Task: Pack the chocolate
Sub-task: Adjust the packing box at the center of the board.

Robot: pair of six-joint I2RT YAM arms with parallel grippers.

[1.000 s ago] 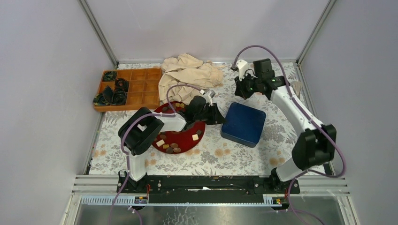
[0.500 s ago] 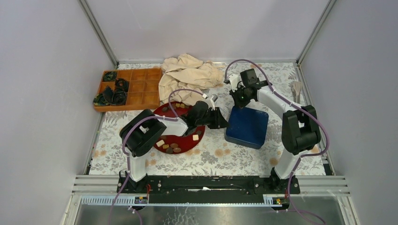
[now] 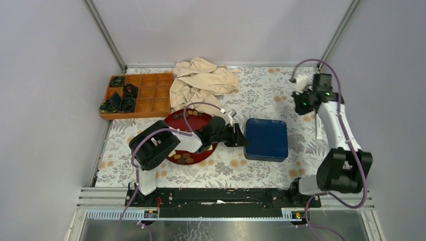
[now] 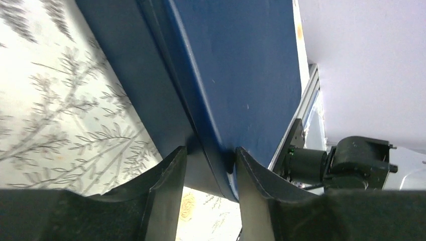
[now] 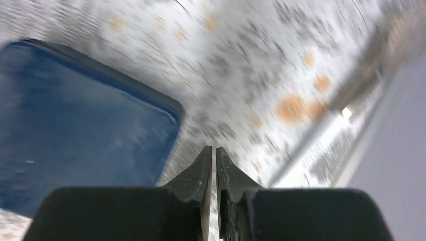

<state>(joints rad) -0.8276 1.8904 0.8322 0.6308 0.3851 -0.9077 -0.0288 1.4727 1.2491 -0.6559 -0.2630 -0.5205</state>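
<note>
The chocolate, small brown pieces, lies on a dark red plate; my left arm hides much of it. A shut blue box lies flat to the plate's right. My left gripper is at the box's left edge. In the left wrist view the left gripper stands open astride the edge of the blue box, one finger by the side wall and one over the lid. My right gripper hangs over the table's far right. In the blurred right wrist view the right gripper is shut and empty, the blue box off to its left.
An orange compartment tray with black items stands at the back left. A crumpled beige cloth lies behind the plate. A pale utensil lies near the right rail. Grey walls and metal rails enclose the flowered table.
The right arm left the box's far edge and swung to the table's right side. The box shifted and now lies square. The left gripper moved mostly frontward and its jaws widened.
</note>
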